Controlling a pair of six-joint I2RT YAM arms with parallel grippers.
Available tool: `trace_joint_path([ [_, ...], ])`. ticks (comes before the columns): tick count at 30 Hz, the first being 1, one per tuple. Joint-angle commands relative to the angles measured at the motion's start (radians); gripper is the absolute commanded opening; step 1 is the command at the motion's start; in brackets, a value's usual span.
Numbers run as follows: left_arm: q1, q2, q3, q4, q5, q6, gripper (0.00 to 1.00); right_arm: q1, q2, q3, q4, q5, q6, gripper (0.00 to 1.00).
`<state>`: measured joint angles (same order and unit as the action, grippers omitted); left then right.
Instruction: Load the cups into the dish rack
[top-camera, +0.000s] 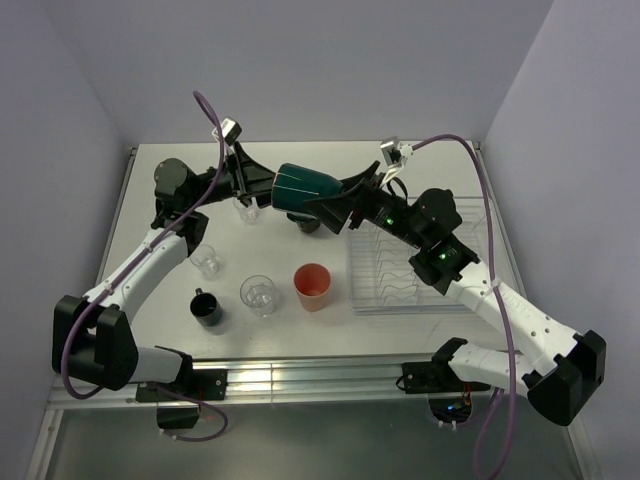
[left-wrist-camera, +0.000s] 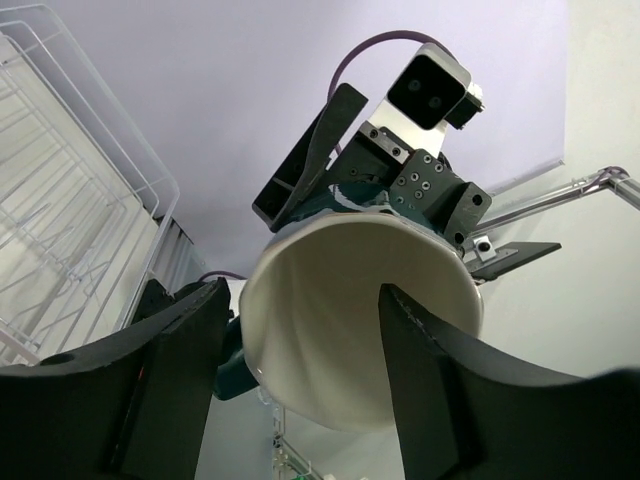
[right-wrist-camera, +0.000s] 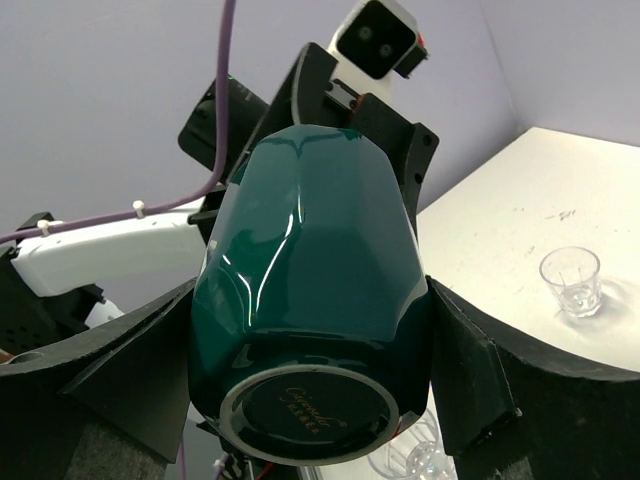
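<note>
A dark green mug (top-camera: 300, 188) with a cream inside hangs on its side in mid-air above the table's back middle. My right gripper (top-camera: 325, 200) is shut on its sides, base toward its camera (right-wrist-camera: 310, 260). My left gripper (top-camera: 268, 186) is open at the mug's mouth (left-wrist-camera: 330, 320), one finger (left-wrist-camera: 430, 380) across the opening, the other outside the rim. On the table stand a salmon-orange cup (top-camera: 312, 286), a black mug (top-camera: 208, 308), clear glasses (top-camera: 259, 294) (top-camera: 208, 262) (top-camera: 247, 208), and a dark mug (top-camera: 308, 222) partly hidden under the held one. The clear dish rack (top-camera: 415, 265) lies right.
The rack's white wire prongs (left-wrist-camera: 60, 200) show at the left of the left wrist view. A clear glass (right-wrist-camera: 571, 282) stands on the table in the right wrist view. Purple cables loop over both arms. Walls enclose the table's back and sides.
</note>
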<state>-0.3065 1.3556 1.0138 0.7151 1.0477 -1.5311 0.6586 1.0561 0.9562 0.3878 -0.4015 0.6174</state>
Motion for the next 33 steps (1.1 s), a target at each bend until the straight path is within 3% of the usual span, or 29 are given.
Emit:
trace_joint_path([
  [1, 0.001, -0.039, 0.002, 0.033, -0.012, 0.028, 0.68, 0.006, -0.061, 0.021, 0.1, 0.033, 0.01, 0.0],
  [12, 0.029, -0.056, -0.026, -0.012, -0.015, 0.075, 0.71, -0.008, -0.11, 0.023, 0.027, 0.085, -0.007, 0.0],
  [19, 0.11, -0.093, -0.021, -0.175, -0.005, 0.187, 0.69, -0.025, -0.142, 0.045, -0.116, 0.157, -0.061, 0.0],
  [23, 0.161, -0.121, 0.029, -0.468, -0.02, 0.349, 0.67, -0.045, -0.169, 0.064, -0.248, 0.257, -0.097, 0.0],
  [26, 0.193, -0.144, 0.077, -0.633, -0.081, 0.494, 0.66, -0.073, -0.168, 0.121, -0.421, 0.387, -0.14, 0.0],
  [27, 0.198, -0.151, 0.104, -0.757, -0.103, 0.568, 0.66, -0.083, -0.165, 0.139, -0.516, 0.426, -0.165, 0.0],
  [30, 0.201, -0.159, 0.162, -0.978, -0.222, 0.711, 0.65, -0.158, -0.122, 0.231, -0.739, 0.575, -0.186, 0.0],
  [33, 0.201, -0.176, 0.169, -1.042, -0.314, 0.779, 0.64, -0.302, -0.07, 0.286, -0.895, 0.598, -0.199, 0.0],
])
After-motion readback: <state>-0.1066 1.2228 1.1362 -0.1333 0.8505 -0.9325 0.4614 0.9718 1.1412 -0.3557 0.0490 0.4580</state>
